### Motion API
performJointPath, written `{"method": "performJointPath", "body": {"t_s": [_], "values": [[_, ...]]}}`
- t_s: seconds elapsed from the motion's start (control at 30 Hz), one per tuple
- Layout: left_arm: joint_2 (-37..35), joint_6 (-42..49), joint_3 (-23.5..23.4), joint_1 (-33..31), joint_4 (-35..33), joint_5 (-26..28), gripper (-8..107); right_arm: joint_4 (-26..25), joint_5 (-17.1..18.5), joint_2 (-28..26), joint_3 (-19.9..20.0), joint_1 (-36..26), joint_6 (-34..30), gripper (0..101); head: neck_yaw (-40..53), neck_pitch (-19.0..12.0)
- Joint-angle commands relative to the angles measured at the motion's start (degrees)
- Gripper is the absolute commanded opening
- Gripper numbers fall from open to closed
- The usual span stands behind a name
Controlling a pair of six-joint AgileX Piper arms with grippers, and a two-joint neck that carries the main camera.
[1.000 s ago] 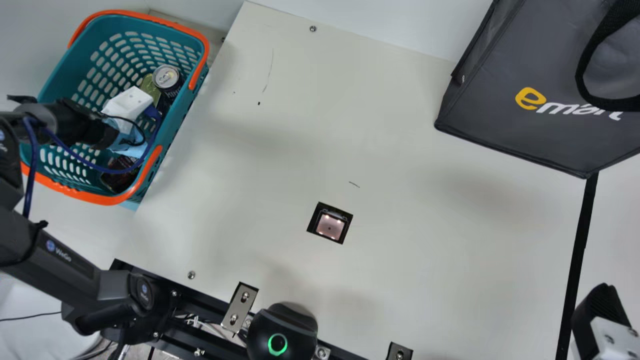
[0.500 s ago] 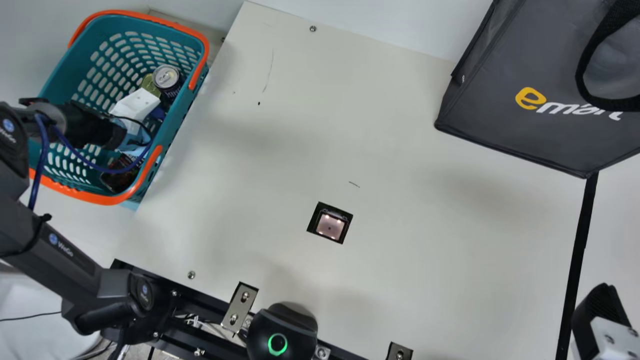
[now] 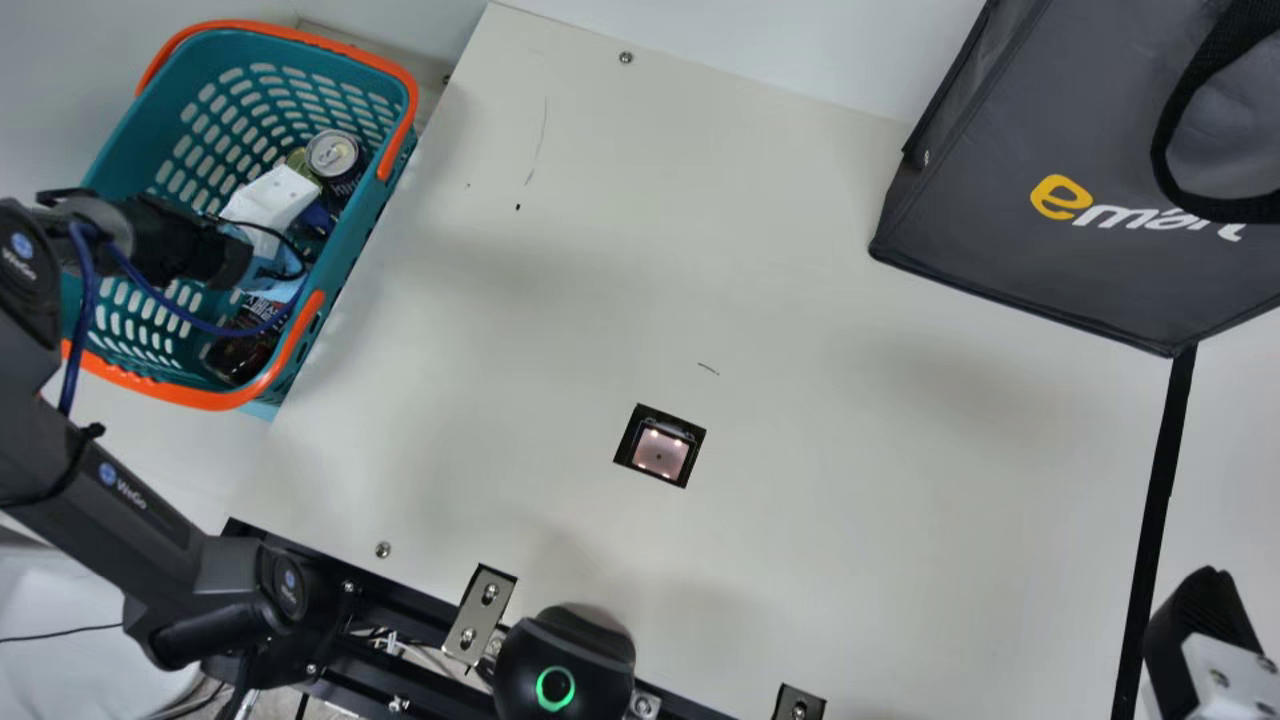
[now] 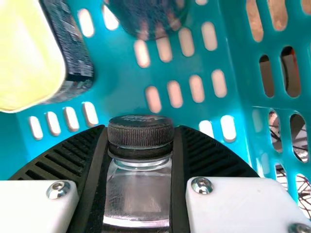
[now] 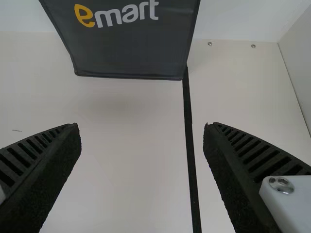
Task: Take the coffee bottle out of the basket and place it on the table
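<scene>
My left gripper is down inside the teal basket, its fingertips hidden in the main view. In the left wrist view, the coffee bottle has a black ribbed cap and a clear neck. It stands between the two ribbed fingers of my left gripper, which press on it from both sides; its lower part is hidden. At the lower right edge of the main view is my right gripper. The right wrist view has that right gripper wide apart over the table, holding nothing.
Also in the basket are a can and a yellow-lidded tin. A dark grey bag stands at the back right. A small black-framed square is set in the table.
Inside the basket, my left gripper has shifted slightly toward the table side, with its forearm following. More of the coffee bottle is visible. The right arm has kept still.
</scene>
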Motion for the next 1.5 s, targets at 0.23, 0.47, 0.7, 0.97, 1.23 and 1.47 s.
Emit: {"method": "performJointPath", "body": {"t_s": [0.23,0.47,0.7,0.97,1.23,1.47], "values": [[-3.2,-2.0,-1.1,1.7,0.8,2.7,10,0.0,0.0,0.0,0.0,0.0,0.0,91,0.1,-1.5],[-6.1,-4.2,-1.9,3.4,2.4,5.0,10,0.0,0.0,0.0,0.0,0.0,0.0,91,0.1,-1.5],[-9.4,-7.3,-1.9,5.1,4.5,7.5,10,0.0,0.0,0.0,0.0,0.0,0.0,91,0.1,-1.5],[-13.3,-12.1,-1.6,6.7,7.1,10.7,10,0.0,0.0,0.0,0.0,0.0,0.0,91,0.1,-1.5],[-16.6,-15.5,-2.4,8.3,9.2,14.0,10,0.0,0.0,0.0,0.0,0.0,0.0,91,0.1,-1.5],[-19.1,-18.4,-3.6,9.2,10.4,16.9,10,0.0,0.0,0.0,0.0,0.0,0.0,91,0.1,-1.5]]}}
